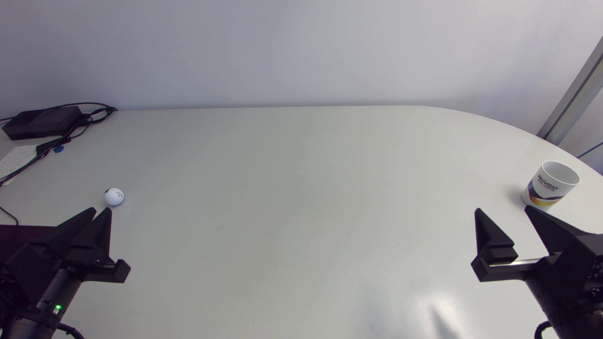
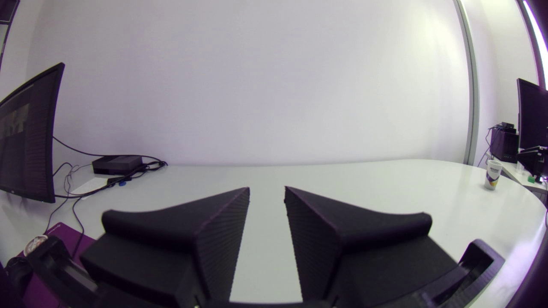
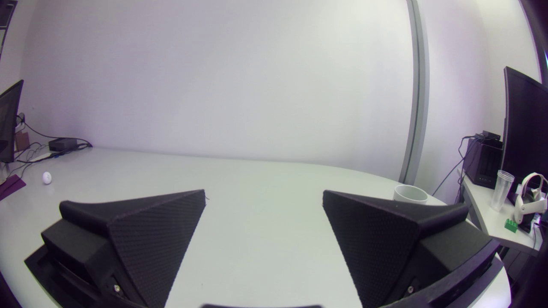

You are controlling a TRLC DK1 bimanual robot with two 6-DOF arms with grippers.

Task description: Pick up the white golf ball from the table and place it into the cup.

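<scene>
Over on the left side of the table [image 1: 301, 155], the white golf ball [image 1: 114, 196] sits just ahead of the left gripper [image 1: 100, 213], not touching. Head view makes those fingers [image 1: 94, 235] look nearly pressed together, but the left wrist view shows a narrow empty gap, and misses the ball. Far right, the cup [image 1: 550, 184] stands upright near the right gripper [image 1: 504, 212], spread wide; right wrist view only catches its rim over one finger.

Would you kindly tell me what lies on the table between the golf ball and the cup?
Nothing: the head view shows only bare table between the golf ball and the cup.
</scene>
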